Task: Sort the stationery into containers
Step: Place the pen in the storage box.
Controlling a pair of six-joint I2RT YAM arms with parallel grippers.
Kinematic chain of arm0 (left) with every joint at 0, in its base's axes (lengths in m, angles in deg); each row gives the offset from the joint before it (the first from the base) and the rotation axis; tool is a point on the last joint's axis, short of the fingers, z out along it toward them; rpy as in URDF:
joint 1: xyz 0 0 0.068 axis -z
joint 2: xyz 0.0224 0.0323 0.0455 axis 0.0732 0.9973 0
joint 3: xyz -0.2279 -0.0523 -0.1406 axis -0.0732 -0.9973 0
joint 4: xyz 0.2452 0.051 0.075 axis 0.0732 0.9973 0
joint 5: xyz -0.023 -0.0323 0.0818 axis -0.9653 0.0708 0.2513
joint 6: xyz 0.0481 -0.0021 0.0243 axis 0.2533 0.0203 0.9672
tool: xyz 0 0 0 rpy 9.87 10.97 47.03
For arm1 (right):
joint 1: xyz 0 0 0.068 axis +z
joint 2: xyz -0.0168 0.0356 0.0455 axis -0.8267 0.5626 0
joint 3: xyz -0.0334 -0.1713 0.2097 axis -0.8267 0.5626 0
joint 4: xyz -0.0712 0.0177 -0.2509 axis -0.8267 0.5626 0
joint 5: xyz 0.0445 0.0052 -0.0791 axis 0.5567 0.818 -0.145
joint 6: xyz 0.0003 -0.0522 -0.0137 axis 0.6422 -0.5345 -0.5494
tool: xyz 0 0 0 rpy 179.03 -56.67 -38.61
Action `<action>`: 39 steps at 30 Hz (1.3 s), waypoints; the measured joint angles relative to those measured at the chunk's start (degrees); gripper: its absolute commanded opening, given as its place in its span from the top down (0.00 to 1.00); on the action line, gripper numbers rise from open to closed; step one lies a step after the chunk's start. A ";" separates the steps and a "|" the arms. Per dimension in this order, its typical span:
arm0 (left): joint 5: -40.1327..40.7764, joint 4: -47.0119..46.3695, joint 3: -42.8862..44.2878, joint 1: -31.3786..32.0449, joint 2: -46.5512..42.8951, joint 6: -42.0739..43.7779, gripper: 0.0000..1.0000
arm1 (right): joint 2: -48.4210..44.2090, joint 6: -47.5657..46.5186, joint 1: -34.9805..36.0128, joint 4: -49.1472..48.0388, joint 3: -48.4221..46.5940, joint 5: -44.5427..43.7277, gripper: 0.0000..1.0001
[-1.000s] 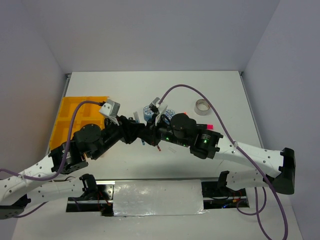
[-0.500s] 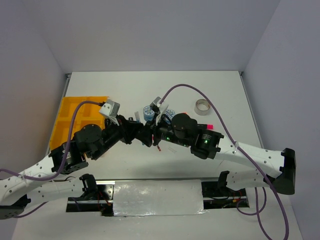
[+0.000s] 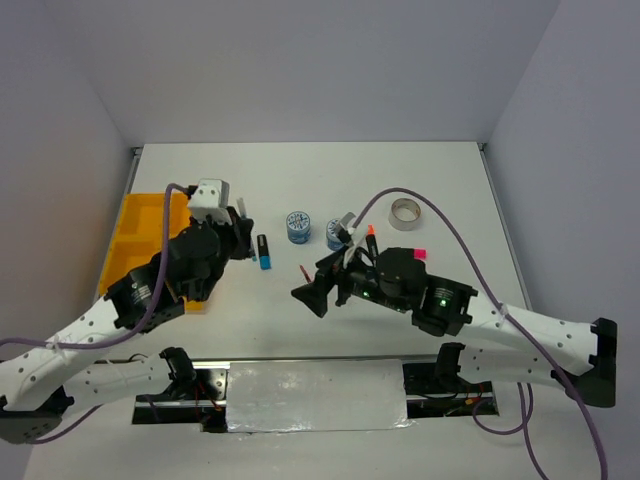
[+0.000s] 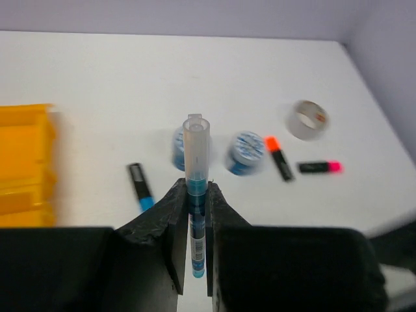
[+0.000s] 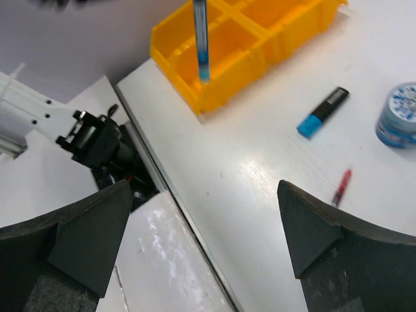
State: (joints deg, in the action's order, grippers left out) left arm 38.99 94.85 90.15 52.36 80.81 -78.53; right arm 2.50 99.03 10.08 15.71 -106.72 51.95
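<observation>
left wrist view: shows the left gripper (image 4: 197, 224) pinched tight on a thin blue pen with a clear cap (image 4: 195, 153), which runs lengthwise between the black fingers above the white table (image 4: 97, 84). beyond it lie a stubby black highlighter with a blue end (image 4: 140, 187) and two round blue-white patterned rolls (image 4: 246, 151), one half hidden behind the pen. to the right lie a black highlighter with an orange end (image 4: 279, 156), another with a pink end (image 4: 316, 167) and, farther off, a silvery tape ring (image 4: 307, 119). at the left edge sits the flat yellow-orange plastic tray (image 4: 23, 162).

right wrist view: shows the right gripper (image 5: 203, 188) spread wide, holding nothing, over the table. ahead lie a thin red pen (image 5: 342, 185), the blue-ended highlighter and one roll. farther off hangs the blue pen, upright, in front of the tray's compartments.

top view: places the left gripper by the tray's right edge and the right gripper near the red pen. finds the remaining stationery on the table, outside the tray.
</observation>
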 measured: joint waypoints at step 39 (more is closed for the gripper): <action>0.11 -13.00 -27.56 -45.62 13.27 1.31 0.96 | -33.62 -0.94 -0.11 2.67 17.51 3.32 0.00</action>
State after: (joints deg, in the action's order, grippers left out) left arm 39.10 81.84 62.58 6.74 94.07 -77.21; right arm -31.12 98.09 9.97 18.38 -89.21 55.27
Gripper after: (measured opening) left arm 0.230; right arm 0.994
